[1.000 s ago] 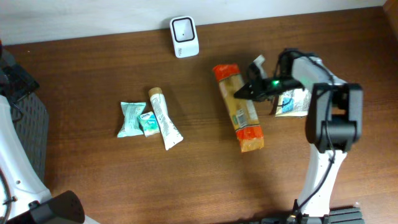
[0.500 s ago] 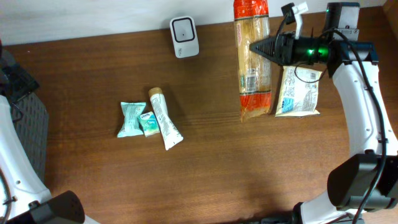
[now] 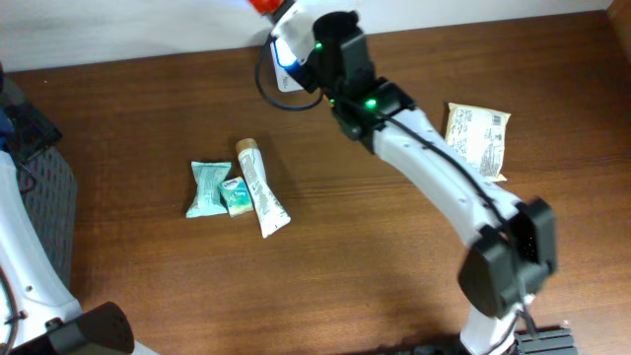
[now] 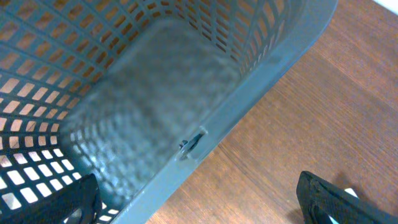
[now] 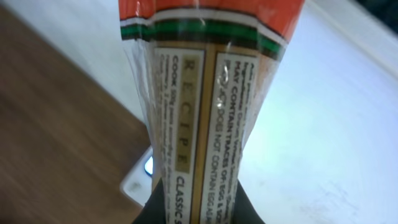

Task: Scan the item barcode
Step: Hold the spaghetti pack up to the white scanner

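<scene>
A dark brown, wood-grained counter (image 3: 148, 286) is stretching across the whole overhead view, with a plain white wall (image 3: 128, 30) running along its far edge. Soft, even indoor light is falling across the wood and leaving a faint sheen on the grain. At the counter's left end, a grey plastic lattice basket (image 3: 54, 212) is sitting against the edge, its perforated walls filling most of the left wrist view.
</scene>
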Controlling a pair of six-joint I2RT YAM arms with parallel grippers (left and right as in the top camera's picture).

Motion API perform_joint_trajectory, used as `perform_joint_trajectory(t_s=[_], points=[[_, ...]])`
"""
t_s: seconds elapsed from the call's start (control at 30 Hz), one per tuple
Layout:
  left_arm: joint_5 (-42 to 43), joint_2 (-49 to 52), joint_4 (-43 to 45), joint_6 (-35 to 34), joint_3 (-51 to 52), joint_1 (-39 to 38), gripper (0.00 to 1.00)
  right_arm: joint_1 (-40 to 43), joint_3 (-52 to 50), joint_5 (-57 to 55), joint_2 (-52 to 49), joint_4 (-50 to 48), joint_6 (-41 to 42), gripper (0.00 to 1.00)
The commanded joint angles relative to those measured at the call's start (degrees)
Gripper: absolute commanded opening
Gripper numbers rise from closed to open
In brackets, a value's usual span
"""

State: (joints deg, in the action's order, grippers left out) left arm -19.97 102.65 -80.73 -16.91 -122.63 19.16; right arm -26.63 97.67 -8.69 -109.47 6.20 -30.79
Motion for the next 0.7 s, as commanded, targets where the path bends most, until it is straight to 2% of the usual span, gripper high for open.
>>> perform_joint_trajectory(t_s=[0.0,0.07,0.23,0.37,0.53,0.67], points=[[-0.42,-0.24,0.04,-0.17,-0.46,0.13,0.99,0.02,2.36,-3.98,-5.88,-13.75,-20.09,0.04],[-0.42,-0.24,0.04,-0.17,-0.46,0.13,0.99,0.0,2.36,-2.69,-11.32,-26.67,-29.14,0.04],[-0.42,-0.24,0.07,-0.15,-0.46,0.13,0.99,0.11,2.43,3.15,-17.53,-44.83,-33.22,0.04],[-0.42,-0.24,0.07,-0.17,-0.46,0.13,0.99,0.79,2.69,11.15,-18.53,-45.66,-35.23,0.04],[-0.42,-0.24,0.07,-0.15,-0.46,0.13,0.99,2.01,3.85,13.16,-18.69,-45.64,-35.23,0.04],[-0.42,-0.24,0.07,-0.15,-0.46,0.13,0.99,2.1,8.9,13.49,-22.36,-44.3,-35.21,0.04]])
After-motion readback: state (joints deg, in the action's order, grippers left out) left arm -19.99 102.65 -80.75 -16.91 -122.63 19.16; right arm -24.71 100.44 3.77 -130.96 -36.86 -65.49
